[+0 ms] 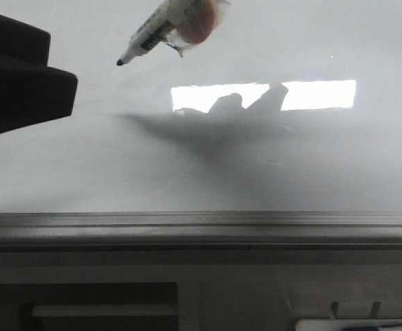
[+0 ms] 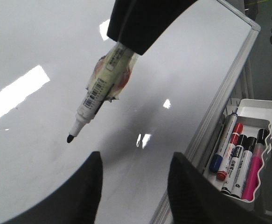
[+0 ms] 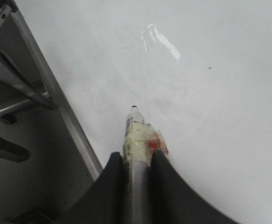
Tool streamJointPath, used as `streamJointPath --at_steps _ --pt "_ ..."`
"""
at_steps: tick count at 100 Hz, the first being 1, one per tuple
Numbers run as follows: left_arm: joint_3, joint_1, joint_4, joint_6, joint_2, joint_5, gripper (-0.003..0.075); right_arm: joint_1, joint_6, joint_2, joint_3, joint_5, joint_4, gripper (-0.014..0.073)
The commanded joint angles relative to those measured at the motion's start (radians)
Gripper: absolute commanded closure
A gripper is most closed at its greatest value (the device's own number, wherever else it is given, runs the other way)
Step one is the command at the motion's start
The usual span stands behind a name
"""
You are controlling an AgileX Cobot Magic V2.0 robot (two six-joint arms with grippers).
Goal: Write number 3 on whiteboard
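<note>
The right end effector (image 3: 136, 161) is squeezed tight on a marker pen (image 1: 161, 29) at 12 o'clock in the front view, its tip just above the whiteboard (image 1: 311, 165). The left end effector (image 2: 135, 179) hangs open at 9 o'clock. The board's grey rail (image 1: 201, 227) runs along 6 o'clock, and no number 3 shows.

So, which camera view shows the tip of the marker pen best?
The left wrist view: the marker pen appears side-on, its dark tip clearly hanging above the whiteboard, which bears no drawn line. The front view shows the pen smaller and cut off at the top edge. The right wrist view looks along the pen in the right end effector, foreshortening the tip.
</note>
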Motion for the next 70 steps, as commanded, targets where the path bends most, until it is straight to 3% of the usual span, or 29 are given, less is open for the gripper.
streamJointPath --at_steps 1,24,70 --pt "-0.028 -0.004 -0.012 -0.008 -0.009 -0.069 0.05 -0.029 -0.002 -0.006 -0.058 -0.061 -0.006 0.0656" --pt "-0.028 -0.004 -0.012 -0.008 -0.009 -0.069 0.0587 -0.061 -0.002 0.0 -0.104 -0.021 -0.008 0.0656" --pt "-0.028 -0.004 -0.012 -0.008 -0.009 -0.069 0.0587 -0.086 -0.002 0.078 -0.153 0.0 -0.012 0.0656"
